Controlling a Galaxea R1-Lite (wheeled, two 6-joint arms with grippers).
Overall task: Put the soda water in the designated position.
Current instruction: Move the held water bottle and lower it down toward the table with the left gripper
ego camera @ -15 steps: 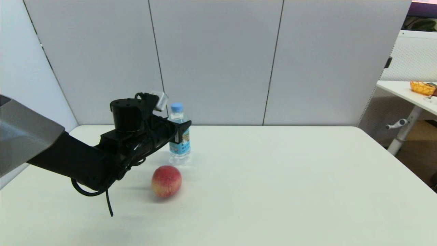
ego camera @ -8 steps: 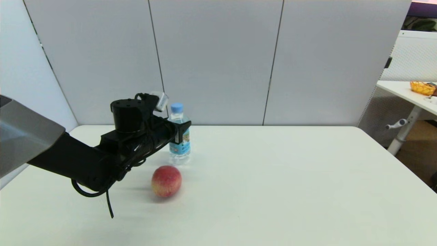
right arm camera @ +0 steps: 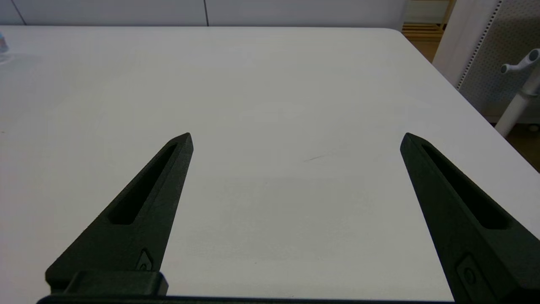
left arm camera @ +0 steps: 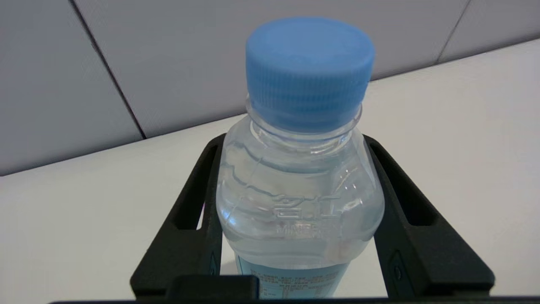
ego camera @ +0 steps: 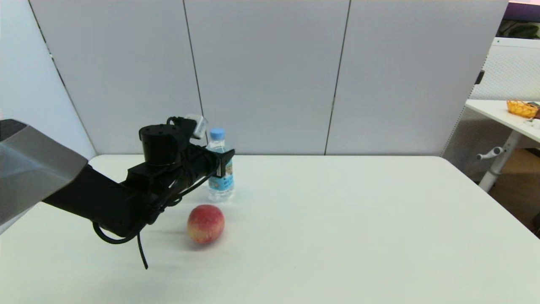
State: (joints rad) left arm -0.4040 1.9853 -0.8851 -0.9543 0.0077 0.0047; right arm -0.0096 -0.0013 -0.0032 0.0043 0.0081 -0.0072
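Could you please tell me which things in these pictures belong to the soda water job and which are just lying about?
Part of the job:
soda water, gripped by the left hand
white table

Just lying about:
peach
right hand, open and parked over bare table

Head view: high, behind the table (ego camera: 337,236), facing forward and down; takes in the whole white top, the grey partition panels (ego camera: 261,76) behind, a second table (ego camera: 502,114) far right. Left arm reaches in from picture left.

Left wrist view: very close, behind the left gripper (left arm camera: 295,198), looking along its fingers at the soda water (left arm camera: 301,169), which fills most of the frame; table edge and panels behind. Shares bottle, table and panels with head view.

Right wrist view: low over the table, behind the right gripper (right arm camera: 295,139), facing across the bare top toward the far edge. Sliver at the far corner is probably the bottle's base (right arm camera: 3,44), hard to tell.
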